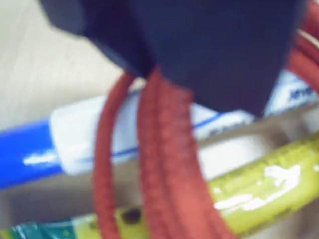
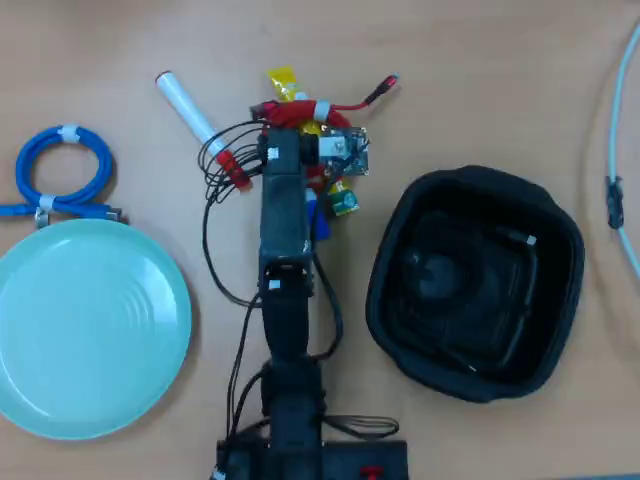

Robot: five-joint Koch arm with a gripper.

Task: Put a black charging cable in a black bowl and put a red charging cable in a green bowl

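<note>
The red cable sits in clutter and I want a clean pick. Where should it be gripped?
Grip the red cable across its bundled strands, from straight above: they run side by side, raised over the blue and white tube and yellow packet, likely leaving room beneath.

Colours on the light brown wooden counter (image 2: 480, 60)

The thin red charging cable (image 1: 164, 164) is bright red, with white bands in the overhead view. The big round plate-like bowl (image 2: 85, 330) is pale mint green with faint rings in its middle. The big squarish soft bowl (image 2: 470, 285) is black all over. The coiled cable (image 2: 60, 170) beside the green bowl is blue with white bands. The marker pen (image 2: 190, 105) is white with a red cap. The robot arm (image 2: 285, 260) is black. In the wrist view, a blue and white tube (image 1: 65, 144) and a yellow-green packet (image 1: 264, 184) lie behind the red cable.
</note>
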